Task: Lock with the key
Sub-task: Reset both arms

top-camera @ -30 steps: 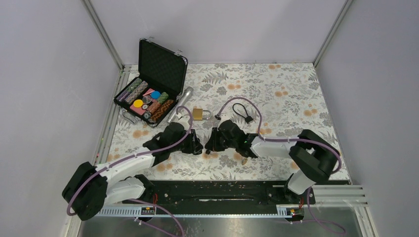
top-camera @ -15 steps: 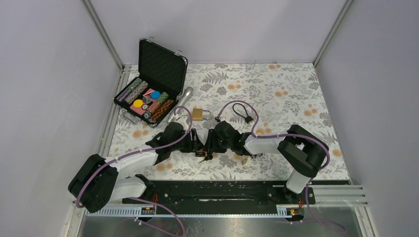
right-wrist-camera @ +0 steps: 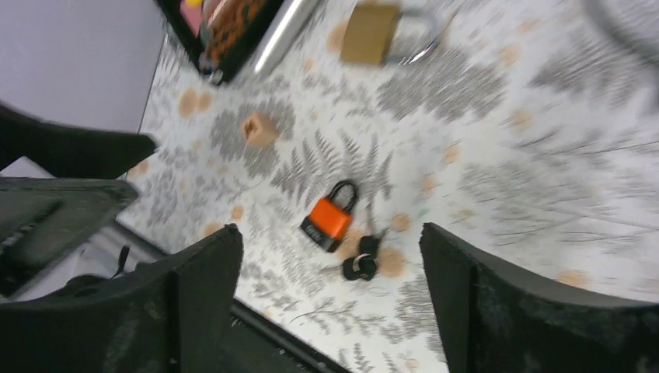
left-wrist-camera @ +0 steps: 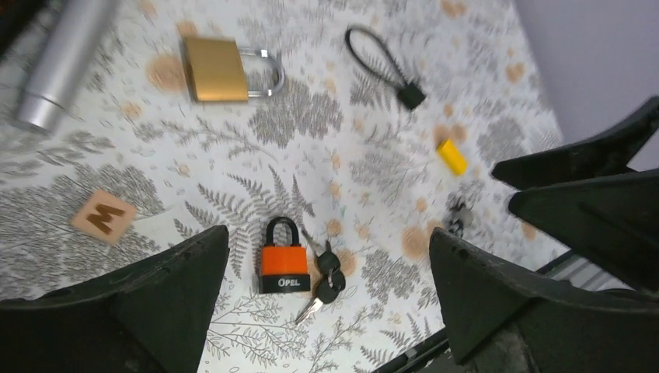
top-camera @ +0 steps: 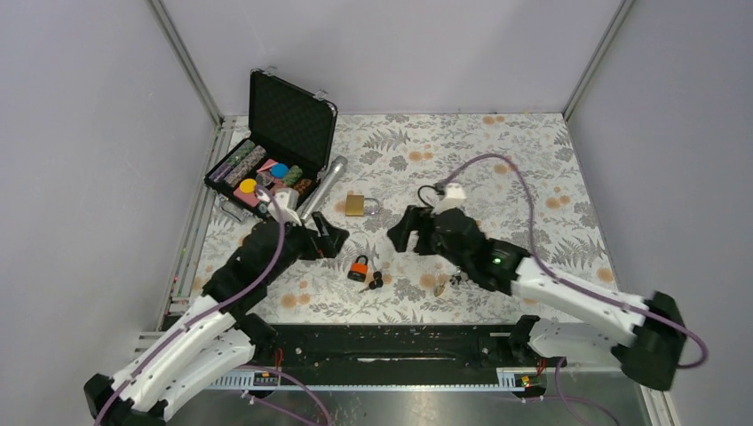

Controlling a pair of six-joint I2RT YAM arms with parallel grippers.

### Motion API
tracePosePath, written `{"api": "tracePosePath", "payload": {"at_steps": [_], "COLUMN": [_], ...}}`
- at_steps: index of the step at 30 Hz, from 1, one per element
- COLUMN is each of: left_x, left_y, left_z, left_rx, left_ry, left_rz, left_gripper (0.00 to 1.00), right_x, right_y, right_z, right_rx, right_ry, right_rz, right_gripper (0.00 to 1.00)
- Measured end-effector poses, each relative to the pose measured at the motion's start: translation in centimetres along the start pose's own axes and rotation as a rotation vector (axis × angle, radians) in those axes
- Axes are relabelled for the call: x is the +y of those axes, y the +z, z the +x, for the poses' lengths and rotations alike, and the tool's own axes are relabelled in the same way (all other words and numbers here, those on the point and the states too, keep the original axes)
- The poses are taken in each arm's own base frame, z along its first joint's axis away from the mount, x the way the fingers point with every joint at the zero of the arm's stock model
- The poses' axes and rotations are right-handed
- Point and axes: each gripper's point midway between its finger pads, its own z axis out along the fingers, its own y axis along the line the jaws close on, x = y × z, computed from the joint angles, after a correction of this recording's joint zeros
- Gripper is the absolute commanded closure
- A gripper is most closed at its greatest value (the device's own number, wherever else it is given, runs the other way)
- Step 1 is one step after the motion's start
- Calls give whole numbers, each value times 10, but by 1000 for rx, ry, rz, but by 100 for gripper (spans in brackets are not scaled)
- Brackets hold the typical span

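Padlock (top-camera: 359,268) lies between left pincer (top-camera: 335,238) and right pincer (top-camera: 402,232), apparently touching neither.

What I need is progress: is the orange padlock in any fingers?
No, the orange padlock lies free on the table, keys beside it.

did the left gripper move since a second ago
Yes. The left gripper has pulled back leftward: it was straight below the brass padlock in the overhead view, and now sits lower-left of it, by the silver flashlight.
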Motion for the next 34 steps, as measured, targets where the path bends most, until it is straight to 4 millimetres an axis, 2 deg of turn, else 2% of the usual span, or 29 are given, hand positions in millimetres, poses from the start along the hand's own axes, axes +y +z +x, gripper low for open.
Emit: {"api": "tracePosePath", "payload": {"at_steps": [3, 7, 14, 17, 21, 26, 34], "left_x": [-3, 0, 10, 17, 22, 26, 27], "left_y": [-26, -60, -103, -110, -113, -114, -115], "left_z": [-27, -51, -74, -74, -73, -73, -75], "left_rx": [-87, -161, -257, -271, -272, -272, -278], "left_ry": [-1, -1, 17, 34, 45, 54, 57], "left_rz": [-13, -62, -119, -139, -163, -182, -188], "left_gripper": [1, 1, 1, 1, 1, 1, 1], "right_x": [-12, -47, -118, -141, -165, -184, -193], "right_y": [-39, -99, -206, -248, -287, -311, -315], "right_z": [-34, -67, -96, -104, -108, -107, -103], "right_rx": [-136, -302, -571, -669, -749, -807, -807], "right_ry": [-25, -35, 43, 89, 131, 161, 146], "right_rz": [42, 155, 304, 343, 384, 413, 452], "right_gripper": [0, 0, 1, 1, 1, 0, 1]}}
